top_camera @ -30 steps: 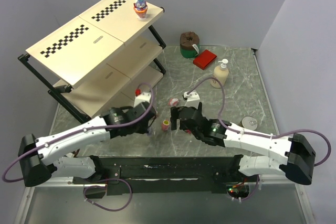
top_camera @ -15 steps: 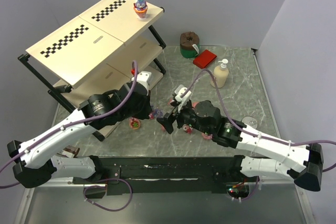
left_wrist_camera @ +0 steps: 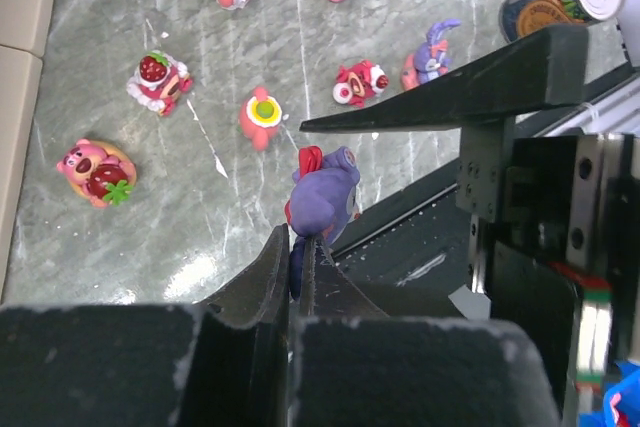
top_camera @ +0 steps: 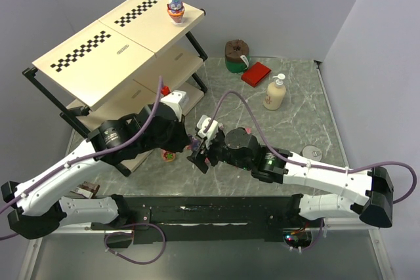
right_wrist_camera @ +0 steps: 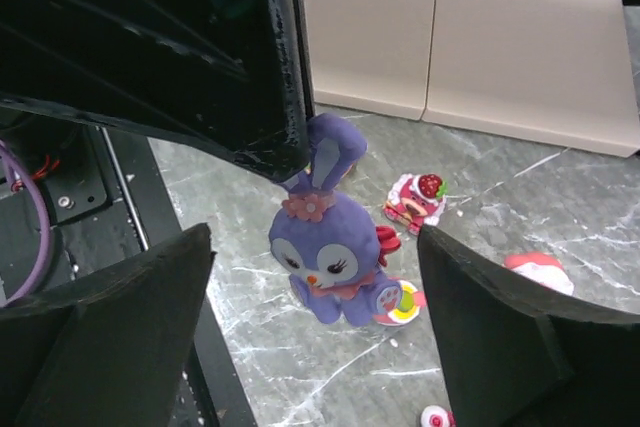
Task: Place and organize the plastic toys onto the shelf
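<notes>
Left gripper (left_wrist_camera: pixel 297 247) is clenched on a purple bunny figurine (right_wrist_camera: pixel 325 247), held near the shelf (top_camera: pixel 118 44). The right gripper (right_wrist_camera: pixel 310 252) has its jaws spread wide either side of the figurine.

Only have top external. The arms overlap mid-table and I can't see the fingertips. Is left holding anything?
Observer: Yes. In the left wrist view the left gripper is shut on a purple bunny, pinched by one ear.
Operator: Is right touching it?
Observer: No. In the right wrist view the right gripper is open, one finger on either side of the bunny, with gaps on both sides.
Operator: What's below?
Observer: Loose toys lie on the table, including a pink bear with a strawberry.
</notes>
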{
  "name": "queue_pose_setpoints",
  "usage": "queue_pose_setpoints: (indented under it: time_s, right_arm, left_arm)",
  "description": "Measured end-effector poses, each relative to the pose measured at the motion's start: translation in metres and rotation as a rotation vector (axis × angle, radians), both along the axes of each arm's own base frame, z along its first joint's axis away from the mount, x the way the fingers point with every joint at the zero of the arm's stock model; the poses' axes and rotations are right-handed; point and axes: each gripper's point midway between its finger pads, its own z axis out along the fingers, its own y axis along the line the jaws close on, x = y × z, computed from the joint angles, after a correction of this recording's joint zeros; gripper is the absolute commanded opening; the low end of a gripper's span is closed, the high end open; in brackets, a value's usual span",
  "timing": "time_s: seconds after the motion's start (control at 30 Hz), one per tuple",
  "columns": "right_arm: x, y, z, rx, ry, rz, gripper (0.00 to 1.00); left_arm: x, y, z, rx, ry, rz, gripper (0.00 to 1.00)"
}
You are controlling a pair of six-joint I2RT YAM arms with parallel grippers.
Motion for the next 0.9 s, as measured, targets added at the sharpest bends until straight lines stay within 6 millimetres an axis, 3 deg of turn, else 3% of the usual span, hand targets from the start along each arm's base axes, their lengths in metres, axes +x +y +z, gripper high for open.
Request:
queue_pose_setpoints:
  time_s: [0.07, 0.17, 0.2, 0.27, 0.3, 0.33, 0.4, 0.47, 0.6, 0.7, 0.77, 0.9]
  right_arm:
    - [0.001, 0.000, -0.001, -0.002, -0.001, -0.015, 0.65]
    - [0.004, 0.001, 0.004, 0.019, -0.004, -0.035, 0.42]
    - [0.005, 0.001, 0.005, 0.028, -0.002, -0.040, 0.25]
    - [0.003, 0.004, 0.009, 0.042, 0.001, -0.041, 0.10]
    - [0.004, 0.004, 0.011, 0.041, -0.003, -0.044, 0.00]
    - [0.004, 0.006, 0.013, 0.042, -0.001, -0.045, 0.00]
    - [0.006, 0.009, 0.016, 0.044, 0.001, -0.049, 0.00]
    - [0.009, 0.011, 0.020, 0.053, 0.003, -0.066, 0.00]
    - [0.014, 0.010, 0.029, 0.065, -0.007, -0.095, 0.00]
    - [0.021, 0.010, 0.049, 0.107, -0.034, -0.121, 0.00]
    - [0.028, 0.013, 0.072, 0.145, -0.074, -0.131, 0.00]
    - [0.052, 0.027, 0.146, 0.274, -0.156, -0.134, 0.00]
  left_arm:
    - [-0.002, 0.000, 0.002, -0.007, 0.001, -0.007, 0.01]
    - [-0.005, 0.001, 0.006, -0.023, -0.001, -0.020, 0.01]
    - [-0.006, 0.002, 0.008, -0.030, -0.008, -0.022, 0.01]
    - [-0.006, 0.003, 0.012, -0.044, -0.020, -0.023, 0.01]
    - [-0.006, 0.004, 0.014, -0.048, -0.023, -0.023, 0.08]
    - [-0.006, 0.005, 0.016, -0.052, -0.032, -0.025, 0.21]
    - [-0.005, 0.008, 0.019, -0.057, -0.045, -0.021, 0.69]
    - [-0.005, 0.009, 0.024, -0.069, -0.064, -0.025, 0.99]
    - [0.002, 0.021, 0.041, -0.098, -0.133, 0.032, 0.96]
    - [0.008, 0.035, 0.069, -0.151, -0.240, 0.078, 0.96]
    - [0.012, 0.047, 0.092, -0.200, -0.326, 0.116, 0.97]
    - [0.010, 0.082, 0.154, -0.351, -0.527, 0.188, 0.97]
